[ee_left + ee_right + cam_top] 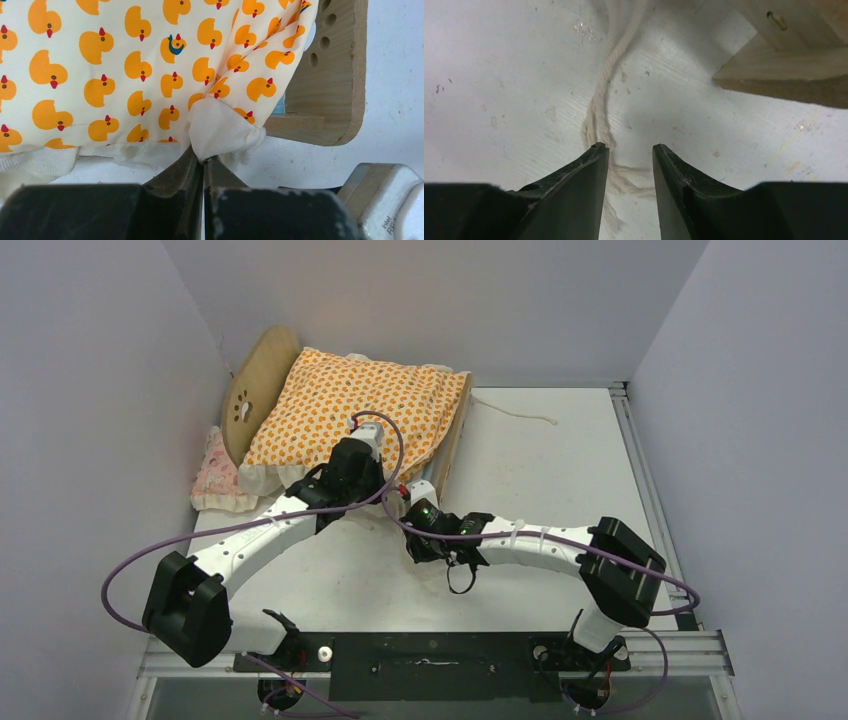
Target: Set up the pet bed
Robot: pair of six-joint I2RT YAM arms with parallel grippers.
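The pet bed (262,390) stands at the back left, its rounded headboard with the paw cutout toward the wall and its low footboard (330,85) nearer the middle. The orange-patterned cushion (350,410) lies across it. My left gripper (205,159) is shut on the white ruffle at the cushion's corner (220,127), just beside the footboard. My right gripper (629,147) is open, low over the table next to a wooden corner of the bed (784,65). A white cord (599,112) lies on the table under its fingertips, not gripped.
A small pink frilled pillow (215,478) lies on the table left of the bed, against the wall. A loose white cord (515,408) trails from the bed across the back of the table. Grey walls close in on both sides.
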